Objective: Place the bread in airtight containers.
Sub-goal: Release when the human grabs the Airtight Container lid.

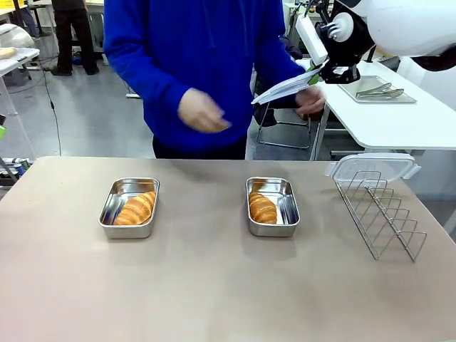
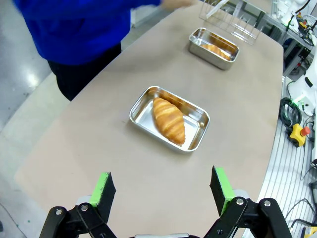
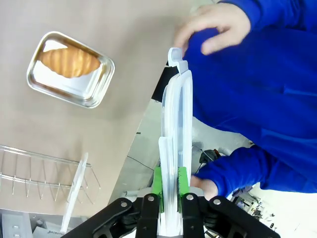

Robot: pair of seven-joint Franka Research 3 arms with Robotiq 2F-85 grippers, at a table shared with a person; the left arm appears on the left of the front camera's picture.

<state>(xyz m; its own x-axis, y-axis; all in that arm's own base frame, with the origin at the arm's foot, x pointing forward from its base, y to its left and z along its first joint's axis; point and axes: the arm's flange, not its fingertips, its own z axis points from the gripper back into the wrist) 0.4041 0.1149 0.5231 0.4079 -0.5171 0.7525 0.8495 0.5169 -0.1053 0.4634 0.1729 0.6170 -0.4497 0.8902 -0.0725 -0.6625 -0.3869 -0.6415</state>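
Two steel airtight containers stand open on the table, the left one [image 1: 114, 205] and the right one [image 1: 288, 206], each holding a piece of bread [image 1: 137, 208] [image 1: 262, 208]. My right gripper [image 1: 318, 73] is raised at the far right, shut on a clear lid [image 1: 285, 87]; in the right wrist view its green pads [image 3: 157, 181] pinch the lid [image 3: 176, 114] edge-on. The person's hands [image 3: 213, 27] [image 3: 205, 186] are near the lid. My left gripper [image 2: 161, 186] hangs open above the table, short of the nearer container [image 2: 196, 124] with its bread [image 2: 168, 119].
A wire rack [image 1: 381, 210] stands at the table's right, with a second clear lid [image 1: 370, 165] resting against its far end. The person in a blue top stands at the far edge, one hand [image 1: 203, 112] over the table. A side table [image 1: 399, 121] lies behind.
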